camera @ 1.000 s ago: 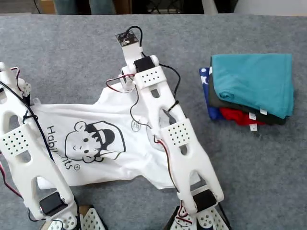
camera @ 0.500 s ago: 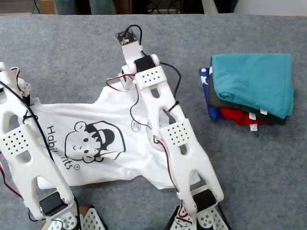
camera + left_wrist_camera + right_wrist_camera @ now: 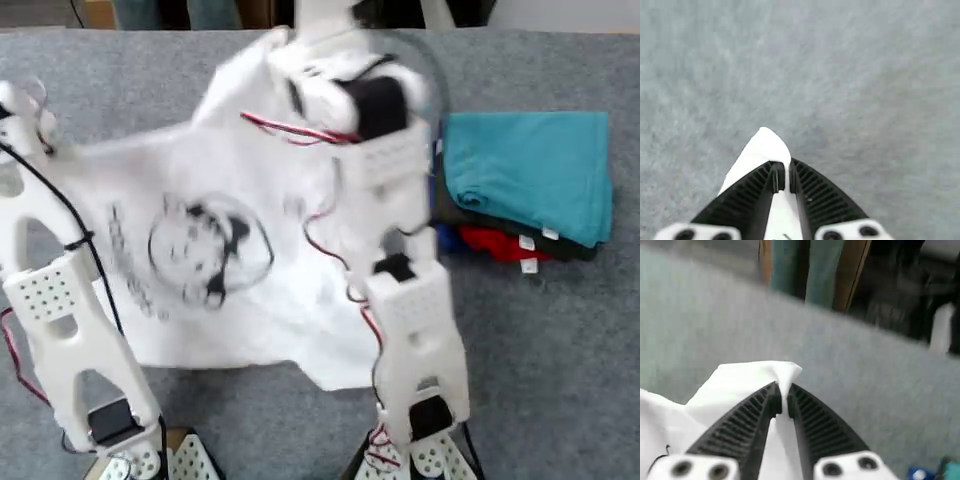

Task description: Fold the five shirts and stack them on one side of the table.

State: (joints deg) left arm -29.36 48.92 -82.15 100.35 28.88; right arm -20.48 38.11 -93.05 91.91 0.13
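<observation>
Risen: white shirt [image 3: 200,160] top edge, fabric pinched tight between tips of left claw [image 3: 781,172] and right claw [image 3: 782,395].

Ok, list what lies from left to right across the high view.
From the left: left arm, white shirt, right arm, stack of folded shirts with the teal one on top.

White arms [image 3: 415,330], black ribbed jaws, red-black cables [image 3: 288,128].
</observation>
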